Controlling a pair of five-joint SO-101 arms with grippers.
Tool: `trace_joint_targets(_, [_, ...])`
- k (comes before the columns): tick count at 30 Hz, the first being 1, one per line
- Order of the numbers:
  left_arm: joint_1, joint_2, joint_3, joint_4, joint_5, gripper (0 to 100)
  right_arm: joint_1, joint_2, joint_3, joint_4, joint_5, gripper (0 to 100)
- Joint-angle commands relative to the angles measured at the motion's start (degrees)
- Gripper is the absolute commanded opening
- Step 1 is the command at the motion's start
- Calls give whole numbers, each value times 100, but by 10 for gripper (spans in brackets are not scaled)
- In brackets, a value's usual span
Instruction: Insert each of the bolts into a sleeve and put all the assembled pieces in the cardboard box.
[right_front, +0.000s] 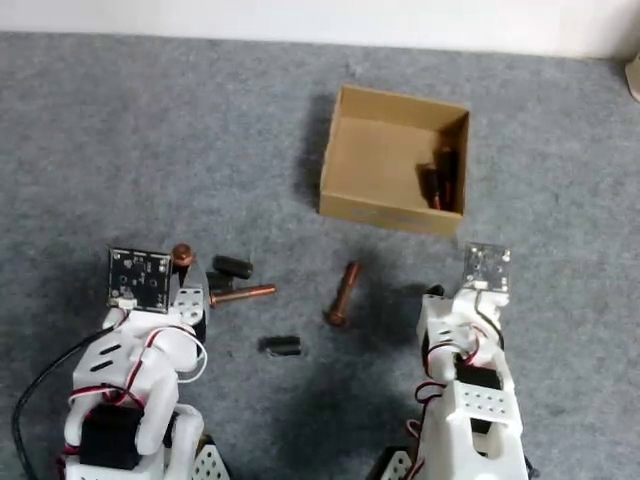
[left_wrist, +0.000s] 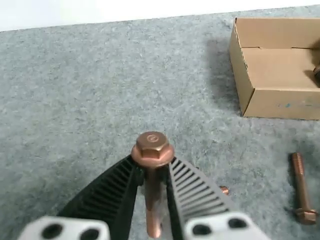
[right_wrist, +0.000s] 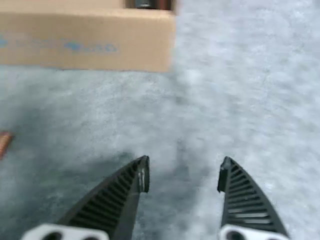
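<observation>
Where the grey, short-pile carpet (right_front: 150, 150) covering the table runs out at the far edge, a strip of white wall (right_front: 300, 15) begins. On this carpet the cardboard box (right_front: 385, 212) stands open-topped toward the far side, with a few dark-and-copper assembled pieces (right_front: 442, 180) lying against its right inner wall. The left gripper (left_wrist: 152, 167) is closed tight around the shank of a copper bolt (left_wrist: 152, 147), whose hex head sits just past the fingertips and points upward. Just beside that gripper lie a second bolt (right_front: 243, 293) and two black sleeves (right_front: 232, 267). Another sleeve (right_front: 282, 346) lies nearer the arms, and a third bolt (right_front: 342, 293) rests between the two arms. The right gripper (right_wrist: 184, 175) is spread wide, holding nothing, over bare carpet near the box's front wall.
</observation>
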Motion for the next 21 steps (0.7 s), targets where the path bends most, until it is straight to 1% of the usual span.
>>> trace_joint_targets(1, [-57, -92, 145, -202, -26, 5, 338, -75, 22, 127, -26, 214])
trace_joint_targets(3, [-382, -92, 189, -211, -26, 5, 136, -163, -374, 409, -9, 214])
trace_joint_targets(5, [-725, -92, 215, -343, -18, 5, -321, -312, -752, 857, 0, 214])
trace_joint_targets(6, [-910, -84, 233, -396, 9, 5, -681, -391, -919, 1112, 0, 214])
trace_joint_targets(10, [-1525, -84, 382, -598, 527, 5, -2413, -629, -1727, 2149, 26, 214])
trace_joint_targets(12, [-1771, -75, 382, -615, 545, 5, -3204, -602, -2105, 2536, 343, 214])
trace_joint_targets(14, [-1903, -75, 382, -615, 545, 5, -3811, -488, -2404, 2782, 712, 214])
trace_joint_targets(17, [-2018, -75, 382, -615, 545, 5, -4426, -145, -2721, 3020, 1046, 214])
trace_joint_targets(21, [-2202, -75, 444, -677, 545, 5, -5042, 637, -2897, 3046, 1380, 214])
